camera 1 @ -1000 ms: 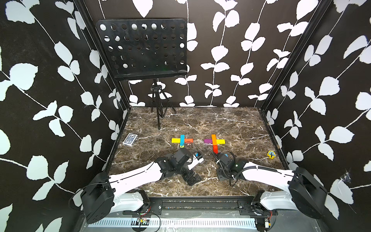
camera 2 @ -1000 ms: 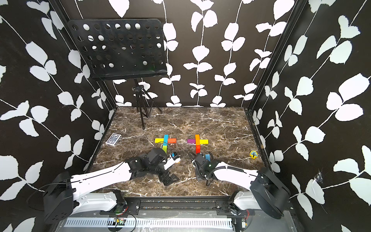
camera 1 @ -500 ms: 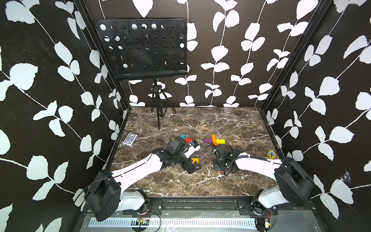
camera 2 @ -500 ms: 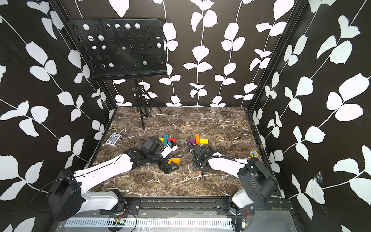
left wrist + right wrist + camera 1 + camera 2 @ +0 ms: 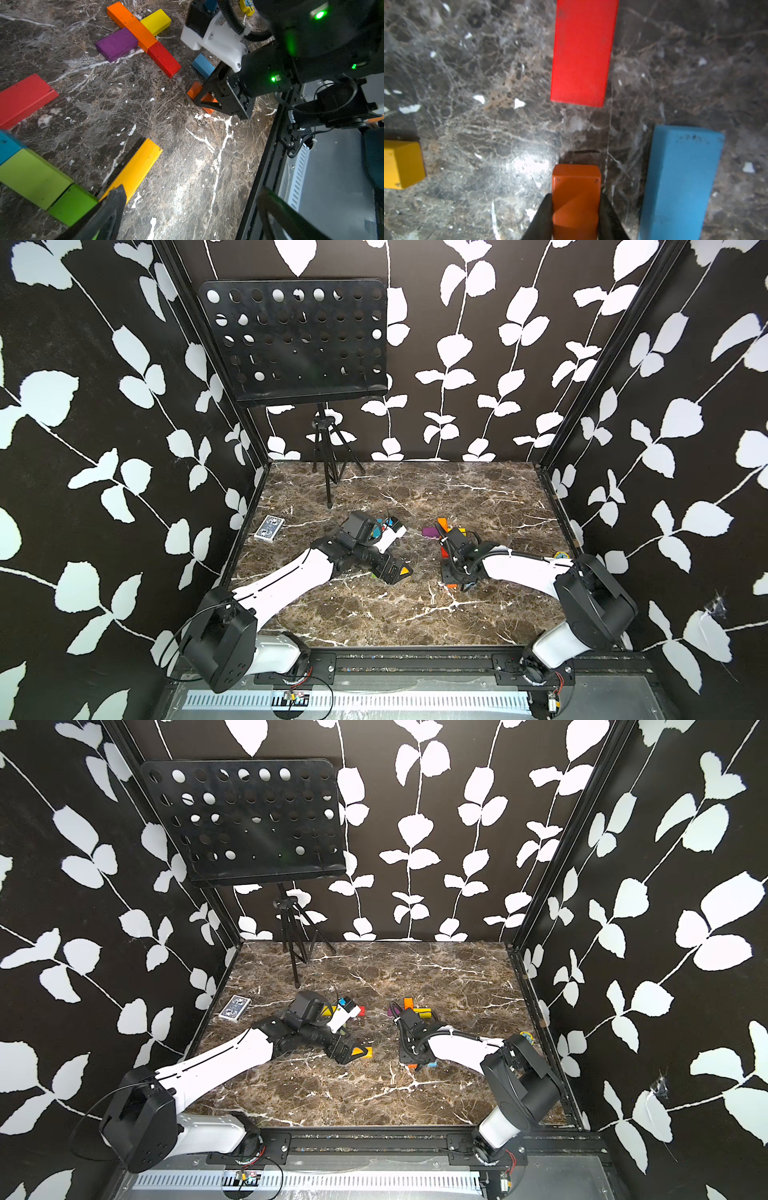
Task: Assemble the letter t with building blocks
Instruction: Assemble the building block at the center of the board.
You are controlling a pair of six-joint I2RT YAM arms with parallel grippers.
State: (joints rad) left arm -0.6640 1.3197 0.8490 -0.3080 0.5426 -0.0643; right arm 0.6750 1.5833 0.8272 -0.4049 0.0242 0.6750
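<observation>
Near the front of the marble table (image 5: 374, 614), the right gripper (image 5: 576, 209) is clamped on an orange block (image 5: 575, 187), with a blue block (image 5: 679, 176) just to its right. To the left, the left gripper (image 5: 193, 207) has its jaws wide apart, one finger (image 5: 114, 199) beside a yellow block (image 5: 135, 166). Farther back, an orange bar (image 5: 133, 25) and a red block (image 5: 164, 59) form a cross with a purple block (image 5: 116, 43) and a yellow bar (image 5: 155, 21). A card box (image 5: 269, 528) lies far left.

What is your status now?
Right gripper shut on orange block. Left gripper open, beside yellow block. Blue block lies close by the orange one.
</observation>
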